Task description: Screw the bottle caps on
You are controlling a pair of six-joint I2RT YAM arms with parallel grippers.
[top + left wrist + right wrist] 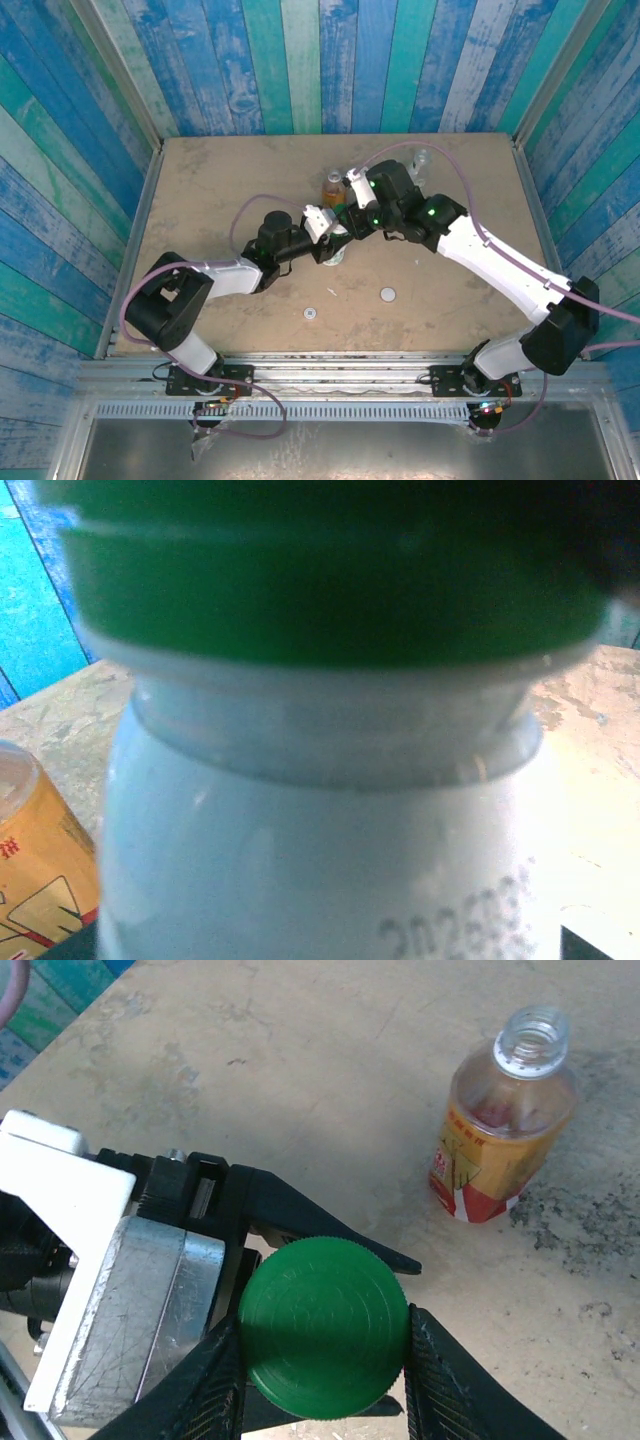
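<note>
The white bottle (300,860) stands upright near the table's middle, close up in the left wrist view, with the dark green cap (330,590) sitting on its neck. My left gripper (335,247) is shut on the white bottle's body; one of its black fingers (330,1230) shows beneath the cap. From above, my right gripper (323,1355) is shut on the green cap (323,1325), a ribbed pad on each side of its rim. An amber bottle (505,1130) with a red label stands open-necked just behind. A slim clear bottle (421,158) stands farther back.
A white cap (388,294) and a smaller pale cap (311,313) lie on the tan tabletop (220,190) near the front edge. Blue-green plank walls (330,60) enclose the table on three sides. Both arms meet over the centre.
</note>
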